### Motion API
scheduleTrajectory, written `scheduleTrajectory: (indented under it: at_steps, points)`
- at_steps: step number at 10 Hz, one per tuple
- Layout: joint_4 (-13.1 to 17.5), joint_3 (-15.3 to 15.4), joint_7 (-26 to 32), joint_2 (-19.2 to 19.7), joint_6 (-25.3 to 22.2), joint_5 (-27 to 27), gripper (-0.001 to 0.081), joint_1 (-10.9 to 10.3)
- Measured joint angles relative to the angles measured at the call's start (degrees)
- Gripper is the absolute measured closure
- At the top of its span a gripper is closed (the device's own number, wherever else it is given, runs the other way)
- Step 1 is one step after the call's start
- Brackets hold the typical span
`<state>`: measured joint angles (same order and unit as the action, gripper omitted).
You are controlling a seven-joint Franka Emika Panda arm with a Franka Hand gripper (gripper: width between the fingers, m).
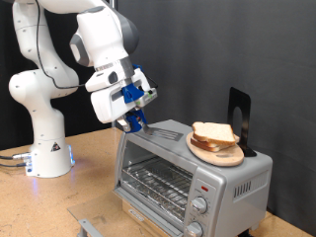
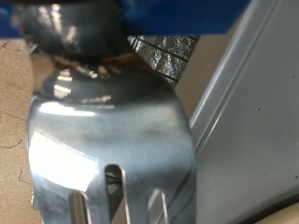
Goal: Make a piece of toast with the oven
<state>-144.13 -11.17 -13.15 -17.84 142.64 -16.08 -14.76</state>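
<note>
Bread is not yet in the oven [image 1: 188,180]: you can see the stacked slices on a round wooden board [image 1: 217,150] on the oven's roof, and the wire rack [image 1: 156,181] looks bare. Your tool [image 1: 135,122] sits at about ten o'clock from that board, over the roof's edge, pinching a shiny slotted metal spatula [image 2: 107,140]. The single piece of toast can't be singled out; toasting remains undone.

Lab, black backdrop, robot arm [image 1: 59,69], tabletop oven [image 1: 188,168]
</note>
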Motion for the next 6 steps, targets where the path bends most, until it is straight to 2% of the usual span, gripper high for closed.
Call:
scheduleTrajectory:
  at_steps: [6]
  points:
    - [2.8,0.2,0.1,4.4,2.0,-2.9,0.0328,-1.9]
